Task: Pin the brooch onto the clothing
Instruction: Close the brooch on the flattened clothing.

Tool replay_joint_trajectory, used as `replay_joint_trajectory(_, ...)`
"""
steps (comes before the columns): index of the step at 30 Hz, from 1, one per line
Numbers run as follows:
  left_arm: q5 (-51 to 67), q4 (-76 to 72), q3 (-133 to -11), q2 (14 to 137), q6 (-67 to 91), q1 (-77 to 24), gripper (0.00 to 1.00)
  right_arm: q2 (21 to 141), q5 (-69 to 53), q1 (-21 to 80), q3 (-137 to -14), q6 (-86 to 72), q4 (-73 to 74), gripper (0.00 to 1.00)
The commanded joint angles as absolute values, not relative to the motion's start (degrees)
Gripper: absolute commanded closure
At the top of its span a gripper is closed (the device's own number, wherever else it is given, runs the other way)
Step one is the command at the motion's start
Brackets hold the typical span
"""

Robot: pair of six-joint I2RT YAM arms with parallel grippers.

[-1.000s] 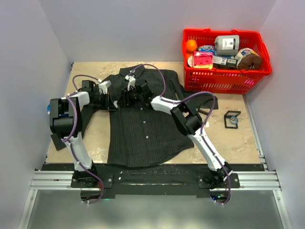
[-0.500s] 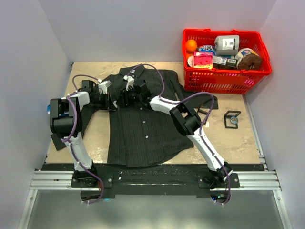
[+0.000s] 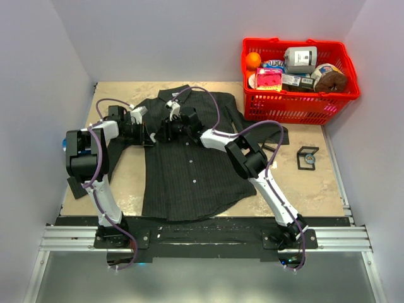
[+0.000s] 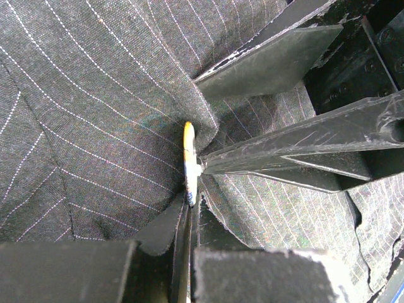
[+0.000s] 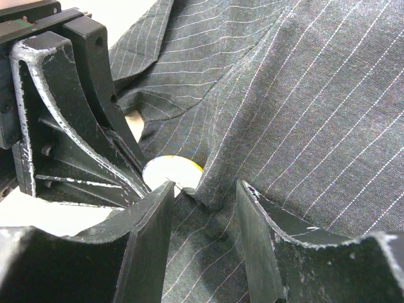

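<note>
- Left gripper (image 4: 188, 247): clamped on brooch (image 4: 188, 158) (seen edge-on), which touches a fold of the shirt (image 3: 189, 180).
- Right gripper (image 5: 203, 214): part-open, straddling that fold.
- Shirt spread front-up on table (image 3: 303, 186).

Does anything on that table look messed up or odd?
Only the shirt: near the collar its cloth is puckered into a ridge where the left hand and right hand meet, with the round brooch standing edge-on in the fold. Nothing looks spilled or torn.

Brooch (image 4: 188, 161) against shirt (image 3: 189, 180); basket (image 3: 297, 108) back-R.
</note>
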State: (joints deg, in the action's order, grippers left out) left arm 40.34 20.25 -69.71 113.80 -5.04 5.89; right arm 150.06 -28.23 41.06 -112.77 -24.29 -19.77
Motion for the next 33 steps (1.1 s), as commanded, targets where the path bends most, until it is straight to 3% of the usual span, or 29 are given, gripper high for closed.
replay_joint_trajectory(1, 37.7, 21.0, -70.7, 116.4, -5.4, 5.9, 1.0, 148.7, -28.8, 40.7, -110.8, -25.2, -17.7, 0.51)
replay_joint_trajectory(33, 34.5, 23.9, -73.1, 118.4, -3.0, 6.0, 1.0, 149.2, -28.6, 39.7, -109.8, -26.9, -18.8, 0.56)
